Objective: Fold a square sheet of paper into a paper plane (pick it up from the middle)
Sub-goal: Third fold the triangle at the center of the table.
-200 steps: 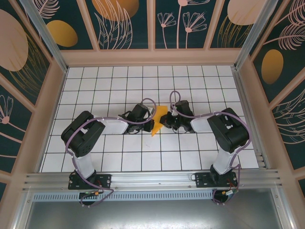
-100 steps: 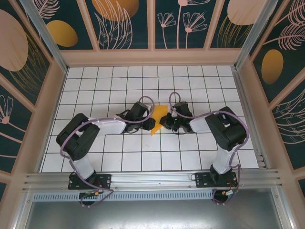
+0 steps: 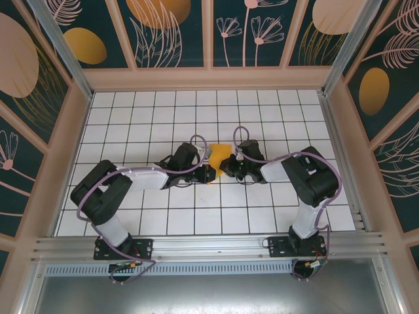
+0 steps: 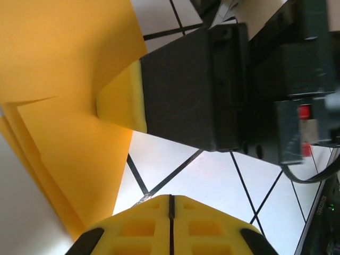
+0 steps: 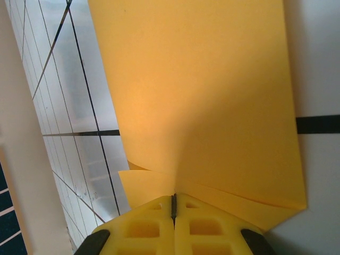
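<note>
Right hand [image 5: 173, 197] is clamped shut on a folded edge of the square sheet of paper [image 5: 196, 90]; the creased orange-yellow sheet sits near the middle of the white gridded desk [image 3: 163, 118], between the two hands; left hand [image 4: 171, 201] has its fingers pressed together just beside the sheet, whether gripping it I cannot tell.

White grid-tiled tabletop [image 3: 131, 124], dark floral wall panels [image 3: 262, 33]
</note>
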Robot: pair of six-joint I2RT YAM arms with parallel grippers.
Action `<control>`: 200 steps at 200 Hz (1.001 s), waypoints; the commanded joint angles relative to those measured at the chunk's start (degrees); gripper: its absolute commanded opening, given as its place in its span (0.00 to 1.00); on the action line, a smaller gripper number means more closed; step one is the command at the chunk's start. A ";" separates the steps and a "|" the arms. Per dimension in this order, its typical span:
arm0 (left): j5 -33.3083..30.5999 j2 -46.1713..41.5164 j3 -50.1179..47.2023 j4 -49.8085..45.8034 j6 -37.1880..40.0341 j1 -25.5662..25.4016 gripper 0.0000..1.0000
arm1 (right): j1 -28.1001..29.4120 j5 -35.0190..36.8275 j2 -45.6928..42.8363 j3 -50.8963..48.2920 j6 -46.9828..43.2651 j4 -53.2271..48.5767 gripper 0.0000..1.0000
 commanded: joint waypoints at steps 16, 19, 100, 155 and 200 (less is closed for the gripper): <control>1.62 5.17 2.16 1.67 -1.46 -0.05 0.07 | 0.37 1.75 0.69 -0.21 -0.18 -1.07 0.06; 1.60 5.36 2.18 1.70 -1.43 0.00 0.07 | 0.37 1.77 0.71 -0.16 -0.25 -1.20 0.06; -8.78 4.35 1.00 -5.53 1.21 -0.04 0.05 | 0.37 1.91 1.65 1.02 -1.79 -3.63 0.06; -8.81 4.69 -0.41 -5.70 0.38 0.01 0.03 | 0.37 2.81 2.96 2.47 -3.24 -7.05 0.06; -6.91 1.18 -2.61 -6.12 -1.56 0.10 0.02 | 0.37 3.18 3.43 2.81 -3.43 -7.49 0.06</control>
